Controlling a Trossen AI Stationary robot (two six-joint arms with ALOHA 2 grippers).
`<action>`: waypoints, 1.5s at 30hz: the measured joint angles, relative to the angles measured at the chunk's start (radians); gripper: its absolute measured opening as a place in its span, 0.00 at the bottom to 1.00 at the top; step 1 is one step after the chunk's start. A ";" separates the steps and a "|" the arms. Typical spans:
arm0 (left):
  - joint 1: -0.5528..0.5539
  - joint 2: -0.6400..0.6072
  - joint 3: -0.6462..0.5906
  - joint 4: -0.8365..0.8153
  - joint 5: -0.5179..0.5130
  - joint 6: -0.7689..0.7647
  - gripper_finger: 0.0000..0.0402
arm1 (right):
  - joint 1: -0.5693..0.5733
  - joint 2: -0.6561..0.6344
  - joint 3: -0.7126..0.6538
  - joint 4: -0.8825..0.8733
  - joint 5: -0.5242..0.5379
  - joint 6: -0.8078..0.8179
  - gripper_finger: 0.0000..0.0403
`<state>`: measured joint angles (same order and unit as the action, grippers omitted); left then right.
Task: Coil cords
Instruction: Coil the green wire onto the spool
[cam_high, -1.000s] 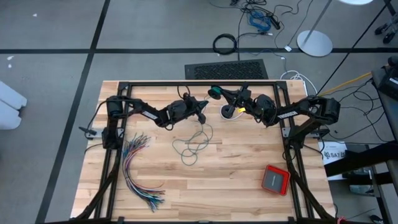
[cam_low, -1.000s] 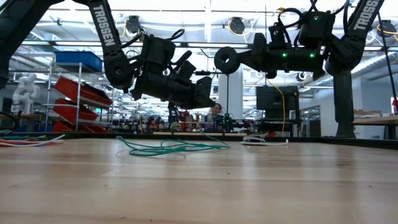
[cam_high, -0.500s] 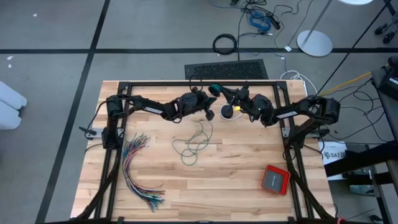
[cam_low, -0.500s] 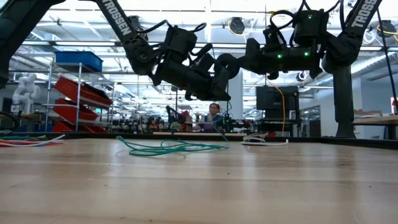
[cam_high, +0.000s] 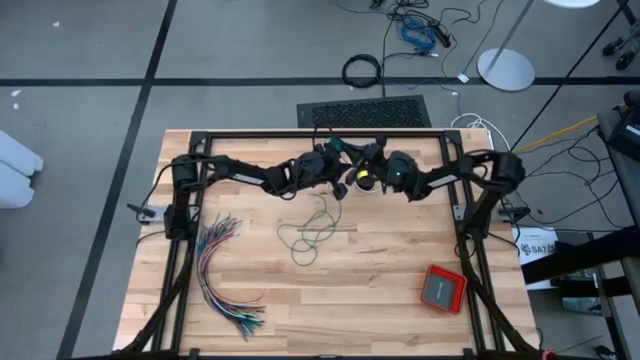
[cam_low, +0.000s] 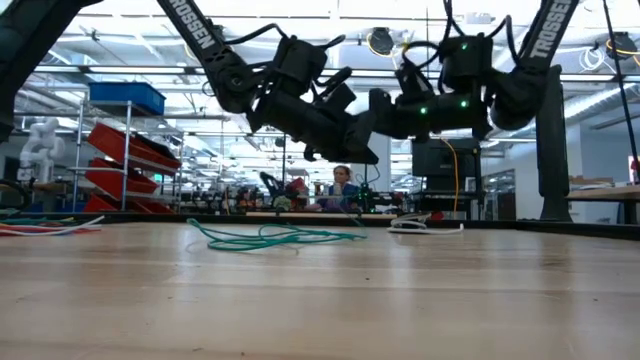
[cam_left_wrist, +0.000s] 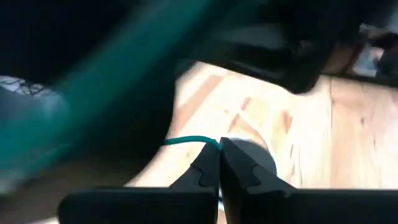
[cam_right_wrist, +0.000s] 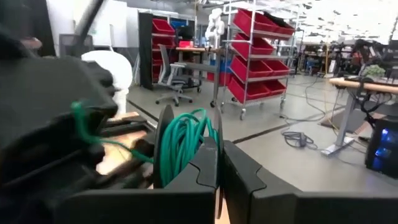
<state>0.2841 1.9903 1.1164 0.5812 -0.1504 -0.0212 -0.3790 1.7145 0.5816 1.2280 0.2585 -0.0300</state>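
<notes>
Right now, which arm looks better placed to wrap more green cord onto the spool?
Probably the left. Its shut hand pinches the teal cord beside the spool, which the right hand holds.

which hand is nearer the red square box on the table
Right. The right hand is raised at the table's far middle, on the red square box's side; the left hand meets it there, slightly farther off.

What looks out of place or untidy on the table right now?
Most of the teal-green cord still lies in a loose tangle on the table instead of a coil, though some is wound on the spool. The many-coloured wires lie fanned out by the left edge.
</notes>
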 joint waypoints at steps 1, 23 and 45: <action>-0.005 0.000 0.000 -0.014 -0.010 0.003 0.00 | 0.000 0.008 0.000 0.003 0.005 0.000 0.00; -0.015 -0.060 0.006 -0.268 0.043 0.054 0.00 | -0.013 -0.006 0.001 -0.211 -0.006 -0.113 0.00; -0.004 -0.150 0.005 -0.391 0.035 0.060 0.00 | -0.013 -0.006 0.001 -0.321 -0.082 -0.136 0.00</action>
<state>0.2802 1.8407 1.1217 0.1905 -0.1158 0.0384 -0.3920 1.7088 0.5823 0.9071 0.1766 -0.1657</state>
